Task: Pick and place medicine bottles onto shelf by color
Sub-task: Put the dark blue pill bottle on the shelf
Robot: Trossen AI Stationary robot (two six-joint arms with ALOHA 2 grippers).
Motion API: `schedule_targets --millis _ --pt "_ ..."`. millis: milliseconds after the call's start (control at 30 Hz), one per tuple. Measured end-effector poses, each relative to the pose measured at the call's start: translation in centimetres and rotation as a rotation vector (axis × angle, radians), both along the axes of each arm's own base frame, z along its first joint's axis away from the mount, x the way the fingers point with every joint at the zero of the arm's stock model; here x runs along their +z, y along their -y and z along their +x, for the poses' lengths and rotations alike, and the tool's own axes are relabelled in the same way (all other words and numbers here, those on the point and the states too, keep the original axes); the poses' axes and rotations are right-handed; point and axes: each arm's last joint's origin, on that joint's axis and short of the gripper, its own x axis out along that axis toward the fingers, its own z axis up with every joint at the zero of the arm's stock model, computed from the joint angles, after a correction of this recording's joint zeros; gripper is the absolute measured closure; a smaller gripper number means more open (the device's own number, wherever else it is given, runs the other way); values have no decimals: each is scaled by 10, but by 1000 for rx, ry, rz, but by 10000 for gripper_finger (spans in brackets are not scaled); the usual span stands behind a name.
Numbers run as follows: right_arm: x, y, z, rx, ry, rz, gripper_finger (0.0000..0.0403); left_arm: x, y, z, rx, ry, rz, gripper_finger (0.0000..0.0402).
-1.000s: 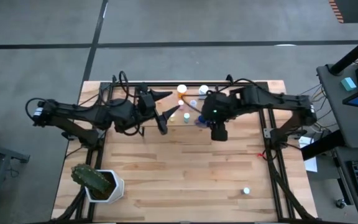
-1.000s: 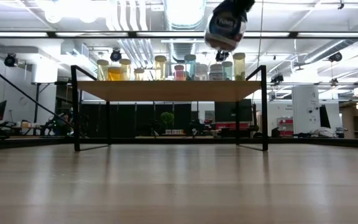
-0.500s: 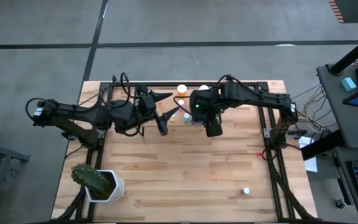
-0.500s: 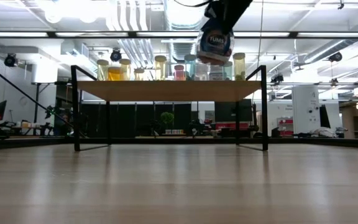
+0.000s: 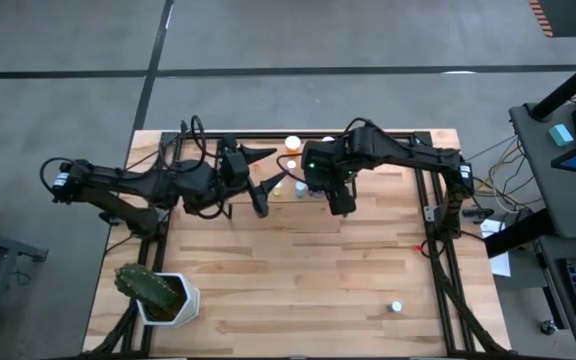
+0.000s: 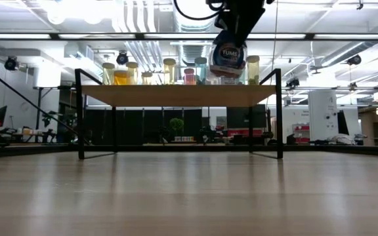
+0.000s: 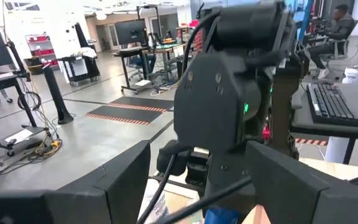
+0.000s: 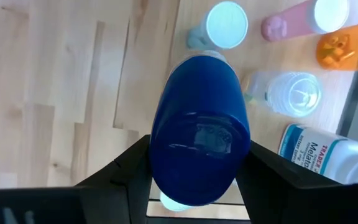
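Bottle work is mostly done, judging by the layout: one small white-capped bottle [image 5: 396, 307] remains near-right on the wooden table [image 5: 298, 280]. Farther back, the right gripper [image 5: 339, 205] grasps a wide blue bottle [image 8: 201, 140] above the light-wood shelf [image 6: 179, 95], already crowded; free room looks tight. The left gripper [image 5: 260, 197] waits alongside, jaws spread, empty.

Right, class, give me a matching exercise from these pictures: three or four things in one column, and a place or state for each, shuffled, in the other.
Things:
1. blue bottle
2. left hand
3. cactus pot
4. lone white-capped bottle

Places or states:
A. near table corner on the left arm's side
B. open, holding nothing
C. held in the right hand above the shelf
D. alone on the table, right arm's side

Pairs: 1-C, 2-B, 3-A, 4-D
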Motion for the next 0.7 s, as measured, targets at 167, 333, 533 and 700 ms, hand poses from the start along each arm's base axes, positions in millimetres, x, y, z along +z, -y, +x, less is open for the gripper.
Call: schedule_targets --millis 167,333,533,700 --pt "-5 2 2 7 -14 -3 221 5 -2 -6 39 27 -5 153" --pt "-8 3 3 7 -23 -1 221 12 -4 -14 60 58 -10 153" --pt "-13 4 4 5 -35 0 221 17 -5 -22 77 79 -14 153" --pt "-18 4 5 2 -37 1 220 21 -6 -26 85 93 -15 153"
